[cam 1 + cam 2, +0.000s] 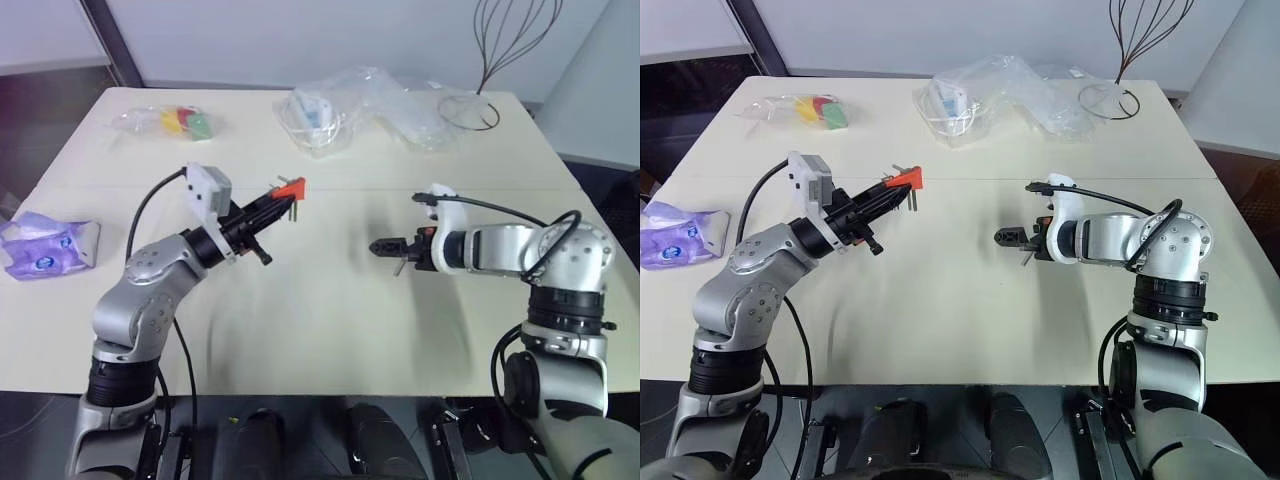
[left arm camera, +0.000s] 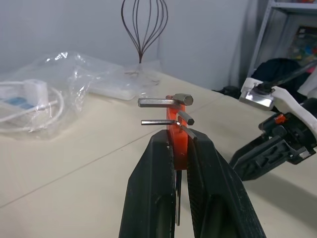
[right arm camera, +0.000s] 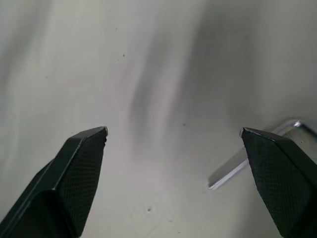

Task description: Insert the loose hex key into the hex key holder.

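Orange-red hex key holder (image 2: 177, 144) clamped in left fingers (image 2: 148, 193); right fingers (image 3: 81, 163) wide over loose hex key (image 3: 250, 161).

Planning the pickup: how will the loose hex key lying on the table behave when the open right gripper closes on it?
The loose hex key looks like thin, stiff metal, so it probably won't bend. Lying flat on the smooth table, it may slide or pivot rather than lift. Its sheen suggests a slippery grip.

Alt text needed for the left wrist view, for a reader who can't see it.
The left gripper is shut on the hex key holder, an orange-red block with short metal keys protruding, held above the table. Clear plastic bags lie behind; the right gripper is nearby.
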Action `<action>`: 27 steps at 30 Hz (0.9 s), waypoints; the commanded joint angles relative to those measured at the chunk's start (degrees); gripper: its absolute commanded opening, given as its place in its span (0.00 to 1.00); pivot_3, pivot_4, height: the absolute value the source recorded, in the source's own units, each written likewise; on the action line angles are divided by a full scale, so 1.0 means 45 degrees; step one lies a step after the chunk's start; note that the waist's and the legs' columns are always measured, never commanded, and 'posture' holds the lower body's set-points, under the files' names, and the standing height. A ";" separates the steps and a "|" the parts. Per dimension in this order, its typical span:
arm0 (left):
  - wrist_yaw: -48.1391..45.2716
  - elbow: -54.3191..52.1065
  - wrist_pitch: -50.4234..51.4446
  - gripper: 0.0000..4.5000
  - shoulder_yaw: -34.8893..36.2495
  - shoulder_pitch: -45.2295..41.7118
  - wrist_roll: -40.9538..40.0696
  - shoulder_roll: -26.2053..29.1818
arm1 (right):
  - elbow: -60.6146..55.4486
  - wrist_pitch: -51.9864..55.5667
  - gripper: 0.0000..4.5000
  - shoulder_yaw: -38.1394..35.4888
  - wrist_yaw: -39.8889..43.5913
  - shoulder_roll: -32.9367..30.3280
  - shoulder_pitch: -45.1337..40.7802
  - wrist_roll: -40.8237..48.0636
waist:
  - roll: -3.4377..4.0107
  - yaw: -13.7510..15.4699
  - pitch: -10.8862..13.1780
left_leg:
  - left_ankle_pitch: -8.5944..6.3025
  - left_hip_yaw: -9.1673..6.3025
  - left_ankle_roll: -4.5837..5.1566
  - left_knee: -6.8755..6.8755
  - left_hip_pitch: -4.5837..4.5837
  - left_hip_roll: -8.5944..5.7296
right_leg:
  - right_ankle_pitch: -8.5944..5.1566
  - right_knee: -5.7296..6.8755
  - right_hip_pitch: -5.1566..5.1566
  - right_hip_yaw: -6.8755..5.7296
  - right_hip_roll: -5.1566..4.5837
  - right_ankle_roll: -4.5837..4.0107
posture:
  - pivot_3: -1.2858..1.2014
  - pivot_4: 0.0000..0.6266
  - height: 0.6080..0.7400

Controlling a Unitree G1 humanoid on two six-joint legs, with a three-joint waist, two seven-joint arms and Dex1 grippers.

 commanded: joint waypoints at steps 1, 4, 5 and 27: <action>0.0001 -0.0356 -0.0359 0.00 0.0057 -0.0153 0.0084 0.0002 | 0.0352 0.0083 1.00 -0.0142 -0.1368 -0.0221 -0.0385 0.1756 | 0.0000 0.0001 0.0000 | 0.0000 -0.0001 0.0001 0.0000 0.0000 0.0002 | 0.0000 -0.0001 0.0000 0.0000 0.0001 0.0000 | 0.52 0.24 1.00; -0.0005 -0.0349 -0.0384 0.00 0.0077 -0.0145 0.0148 -0.0013 | 0.0669 -0.0293 1.00 0.0209 -0.2442 -0.0442 -0.0328 0.2995 | 0.0000 0.0004 0.0000 | -0.0001 -0.0001 0.0001 -0.0001 -0.0009 0.0002 | 0.0000 -0.0008 -0.0003 0.0000 0.0002 0.0000 | 0.52 0.24 1.00; 0.0001 -0.0370 -0.0381 0.00 0.0081 -0.0131 0.0153 -0.0019 | 0.0729 -0.0505 1.00 0.0399 -0.2773 -0.0557 -0.0271 0.3386 | 0.0000 0.0005 0.0000 | -0.0001 -0.0001 0.0001 -0.0001 -0.0011 0.0002 | 0.0000 -0.0010 -0.0004 -0.0001 0.0002 0.0000 | 0.52 0.24 1.00; 0.0068 -0.0286 -0.0544 0.00 0.0040 -0.0171 0.0363 -0.0107 | 0.0901 -0.4252 1.00 0.4428 -0.4645 -0.3198 0.0152 0.7599 | 0.0000 0.0020 0.0000 | 0.0000 -0.0006 0.0003 0.0016 -0.0152 0.0008 | 0.0000 -0.0018 -0.0126 -0.0002 0.0005 0.0000 | 0.52 0.24 1.00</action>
